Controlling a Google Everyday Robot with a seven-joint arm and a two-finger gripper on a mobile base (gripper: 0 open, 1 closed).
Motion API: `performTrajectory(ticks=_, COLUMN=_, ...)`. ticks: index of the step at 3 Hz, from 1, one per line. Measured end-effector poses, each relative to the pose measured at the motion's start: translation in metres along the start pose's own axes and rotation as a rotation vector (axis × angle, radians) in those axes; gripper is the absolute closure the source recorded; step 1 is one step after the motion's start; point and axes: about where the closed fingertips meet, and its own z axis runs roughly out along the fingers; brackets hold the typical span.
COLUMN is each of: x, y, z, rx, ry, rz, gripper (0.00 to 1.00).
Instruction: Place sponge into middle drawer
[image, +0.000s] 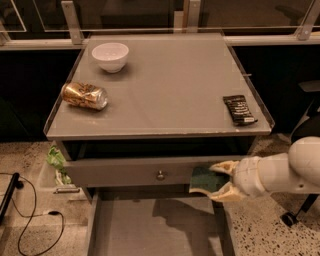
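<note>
Gripper (215, 181) sits front-right w/ jaws clamped on the sponge (203, 178); we'd drop below the knob drawer (125, 172), shift left over the middle drawer (131, 226), then release.
</note>
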Motion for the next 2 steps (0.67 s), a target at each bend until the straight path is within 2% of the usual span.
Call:
performTrajectory(ticks=1, x=0.036, y=0.011, z=0.048, rx=0.0, ry=0.015, rz=0.02, gripper=1.0)
performTrajectory(ticks=2, x=0.084, y=0.028, z=0.087, rx=0.0, ry=-0.009, rz=0.08, gripper=1.0)
